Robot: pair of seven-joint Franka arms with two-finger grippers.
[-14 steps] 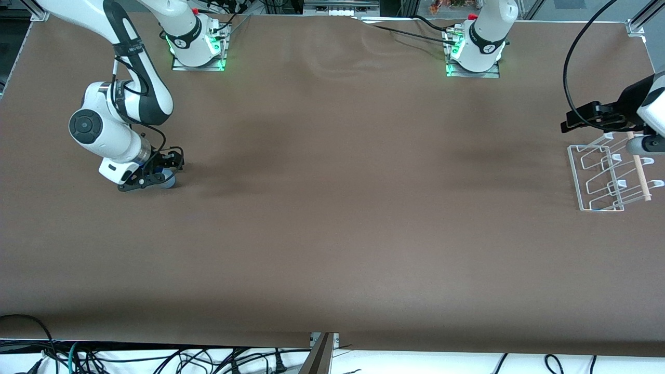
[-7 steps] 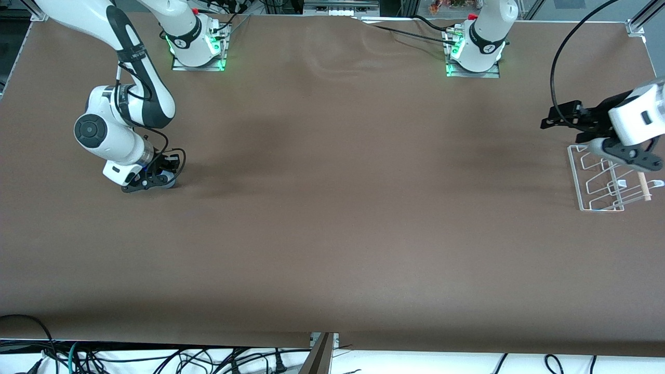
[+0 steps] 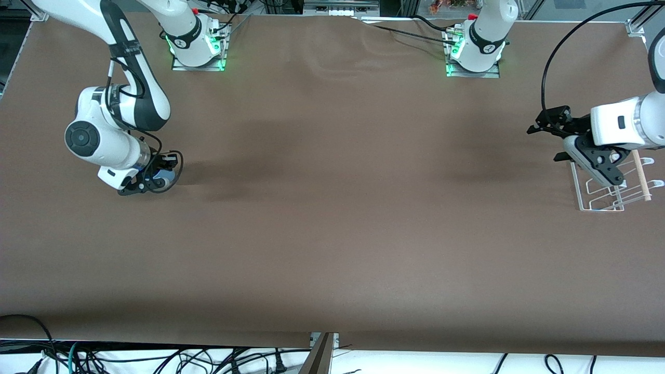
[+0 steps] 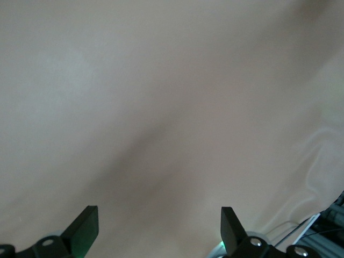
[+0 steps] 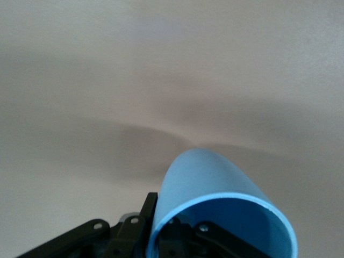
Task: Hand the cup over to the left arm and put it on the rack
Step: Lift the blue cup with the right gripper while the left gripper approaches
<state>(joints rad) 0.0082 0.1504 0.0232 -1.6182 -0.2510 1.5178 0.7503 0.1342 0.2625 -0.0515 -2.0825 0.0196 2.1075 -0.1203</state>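
Note:
The light-blue cup (image 3: 166, 178) is at the right arm's end of the table, mostly hidden by the hand in the front view. My right gripper (image 3: 154, 182) is shut on the cup's wall. In the right wrist view the cup (image 5: 215, 183) points its open mouth at the camera, and my right gripper (image 5: 161, 220) pinches the rim, one finger outside and one inside. My left gripper (image 3: 552, 139) hangs open and empty over the edge of the rack (image 3: 577, 182). The left wrist view shows my left gripper (image 4: 158, 221) with only bare brown cloth between its fingers.
A wooden dowel (image 3: 640, 176) lies across the rack's top. Both arm bases (image 3: 197, 49) (image 3: 474, 52) stand along the table edge farthest from the front camera. A black cable (image 3: 550, 67) loops above the left hand. Brown cloth covers the table.
My right gripper has shut on the cup's wall and shifted slightly. The left arm has swung in over the rack toward the table's middle, its gripper still open.

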